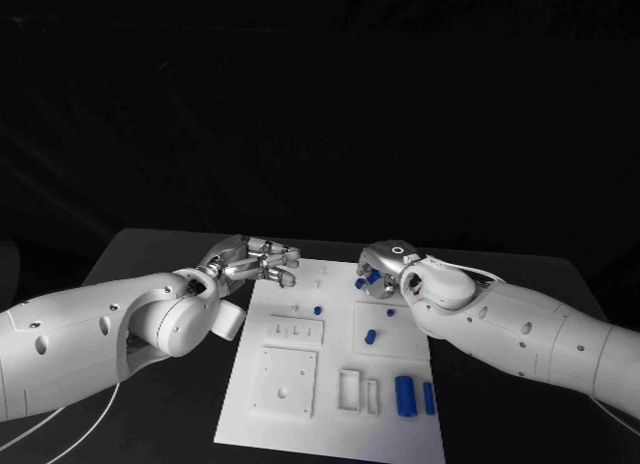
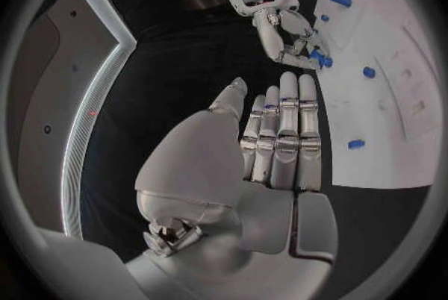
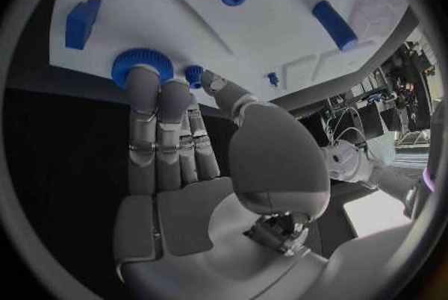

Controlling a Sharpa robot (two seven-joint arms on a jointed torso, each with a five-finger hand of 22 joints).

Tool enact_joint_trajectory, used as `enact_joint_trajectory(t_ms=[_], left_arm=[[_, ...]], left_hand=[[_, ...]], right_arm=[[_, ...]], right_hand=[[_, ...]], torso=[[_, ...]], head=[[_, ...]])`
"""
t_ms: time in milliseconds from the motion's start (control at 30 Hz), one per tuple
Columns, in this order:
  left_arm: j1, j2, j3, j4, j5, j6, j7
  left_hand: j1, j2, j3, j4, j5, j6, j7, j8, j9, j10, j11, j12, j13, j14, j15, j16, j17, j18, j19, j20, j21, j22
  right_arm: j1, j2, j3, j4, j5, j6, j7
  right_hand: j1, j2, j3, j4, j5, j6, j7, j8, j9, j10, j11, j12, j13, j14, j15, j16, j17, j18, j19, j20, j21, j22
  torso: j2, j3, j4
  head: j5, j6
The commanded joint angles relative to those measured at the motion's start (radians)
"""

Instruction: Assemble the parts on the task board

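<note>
Lying on the black bench (image 1: 167, 246), the white task board (image 1: 334, 387) leaves bare room beyond its far edge, where both hands are. The right hand (image 3: 178, 143) rests its fingers (image 3: 142, 91) on a blue gear (image 3: 140, 65) at that edge, holding nothing. The left hand (image 2: 280, 136) hangs released just off the board's far corner. Blue cylinders (image 1: 405, 391) lie near the board's near edge.

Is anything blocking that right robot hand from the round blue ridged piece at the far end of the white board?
Nothing visible. In the right wrist view the right robot hand already has its fingertips touching the round blue ridged piece on the task board, with no gap or object between.
</note>
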Motion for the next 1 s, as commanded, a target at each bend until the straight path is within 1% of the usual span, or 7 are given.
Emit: enact_joint_trajectory(t_ms=[33, 167, 267, 433, 733, 933, 1000], left_arm=[[0.001, 0.002, 0.001, 0.001, -0.005, 0.021, -0.001], [0.001, 0.003, 0.001, 0.001, -0.006, 0.022, -0.003], [0.001, 0.003, 0.001, 0.000, -0.007, 0.022, -0.005], [0.001, 0.004, 0.001, -0.001, -0.008, 0.023, -0.007], [0.001, 0.006, 0.001, -0.003, -0.010, 0.027, -0.009], [0.001, 0.006, 0.001, -0.004, -0.013, 0.029, -0.011], [0.001, 0.007, 0.001, -0.005, -0.014, 0.029, -0.012]], left_hand=[[-0.010, -0.003, -0.004, 0.000, -0.005, -0.008, -0.001, -0.006, 0.000, -0.005, 0.000, -0.004, 0.001, -0.005, 0.004, -0.003, 0.001, -0.009, 0.000, 0.003, -0.006, -0.001], [-0.013, -0.002, -0.010, 0.001, -0.007, -0.009, 0.000, -0.006, 0.000, -0.007, 0.001, -0.004, 0.001, -0.006, 0.005, -0.004, 0.001, -0.009, 0.002, 0.004, -0.008, -0.005], [-0.016, -0.002, -0.012, 0.003, -0.006, -0.010, 0.000, -0.006, 0.000, -0.007, 0.002, -0.004, 0.001, -0.006, 0.005, -0.004, 0.001, -0.009, 0.002, 0.004, -0.009, -0.006], [-0.018, -0.002, -0.016, 0.005, -0.006, -0.011, 0.000, -0.006, 0.000, -0.008, 0.002, -0.004, 0.001, -0.006, 0.005, -0.004, 0.001, -0.009, 0.003, 0.005, -0.010, -0.008], [-0.018, -0.002, -0.016, 0.005, -0.006, -0.011, 0.000, -0.006, 0.000, -0.008, 0.002, -0.004, 0.001, -0.006, 0.005, -0.004, 0.001, -0.009, 0.003, 0.005, -0.010, -0.008], [-0.018, -0.002, -0.016, 0.005, -0.006, -0.011, 0.000, -0.006, 0.000, -0.008, 0.002, -0.004, 0.001, -0.006, 0.005, -0.004, 0.001, -0.009, 0.003, 0.005, -0.010, -0.008], [-0.016, 0.000, -0.022, 0.006, -0.005, -0.010, 0.000, -0.005, 0.000, -0.009, 0.002, -0.004, 0.001, -0.007, 0.006, -0.005, 0.001, -0.009, 0.006, 0.005, -0.014, -0.015]], right_arm=[[-0.001, 0.003, 0.000, -0.003, -0.026, 0.013, -0.019], [-0.003, 0.007, 0.000, -0.007, -0.027, 0.013, -0.018], [-0.004, 0.009, 0.000, -0.007, -0.027, 0.011, -0.018], [-0.005, 0.011, 0.000, -0.008, -0.025, 0.009, -0.016], [-0.005, 0.016, 0.000, -0.006, -0.023, 0.001, -0.016], [-0.005, 0.017, 0.000, -0.005, -0.024, -0.004, -0.018], [-0.005, 0.017, 0.000, -0.005, -0.024, -0.008, -0.023]], right_hand=[[0.002, -0.005, 0.001, 0.005, -0.005, 0.003, 0.006, 0.003, 0.001, -0.006, -0.002, 0.002, -0.001, -0.001, 0.005, 0.004, -0.002, 0.016, 0.004, 0.000, -0.010, 0.004], [0.002, -0.003, 0.006, 0.009, -0.007, 0.007, 0.005, 0.003, 0.001, -0.003, -0.003, 0.002, -0.001, 0.000, 0.004, 0.005, -0.003, 0.015, 0.008, 0.000, -0.019, 0.017], [0.001, 0.000, 0.008, 0.013, -0.006, 0.012, 0.003, 0.003, 0.001, 0.005, -0.006, 0.002, -0.001, -0.001, 0.003, 0.006, -0.004, 0.014, 0.010, -0.001, -0.021, 0.027], [0.002, 0.005, 0.014, 0.014, -0.003, 0.018, 0.002, 0.003, 0.001, 0.015, -0.009, 0.002, -0.001, 0.000, 0.001, 0.006, -0.005, 0.010, 0.013, -0.004, -0.028, 0.044], [0.011, 0.023, 0.033, 0.004, -0.005, 0.022, 0.001, 0.003, 0.001, 0.037, -0.015, 0.003, 0.000, -0.001, -0.003, 0.009, -0.005, 0.007, 0.017, -0.007, -0.036, 0.073], [0.020, 0.041, 0.040, -0.004, -0.017, 0.030, -0.001, 0.003, 0.002, 0.061, -0.023, 0.003, 0.002, -0.001, -0.008, 0.010, -0.005, 0.002, 0.017, -0.012, -0.039, 0.088], [0.022, 0.052, 0.041, -0.006, -0.022, 0.038, -0.003, 0.004, 0.003, 0.076, -0.028, 0.003, 0.003, -0.001, -0.011, 0.010, -0.005, -0.001, 0.018, -0.014, -0.038, 0.096]], torso=[[0.005, -0.0022, -0.0013], [0.008, -0.0039, 0.0000], [0.009, -0.0048, -0.0004], [0.012, -0.0070, -0.0004], [0.015, -0.0092, 0.0019], [0.017, -0.0112, 0.0013], [0.018, -0.0115, 0.0015]], head=[[0.000, 0.002], [-0.001, 0.002], [0.001, 0.002], [-0.001, 0.004], [-0.002, 0.006], [0.000, 0.008], [0.000, 0.008]])
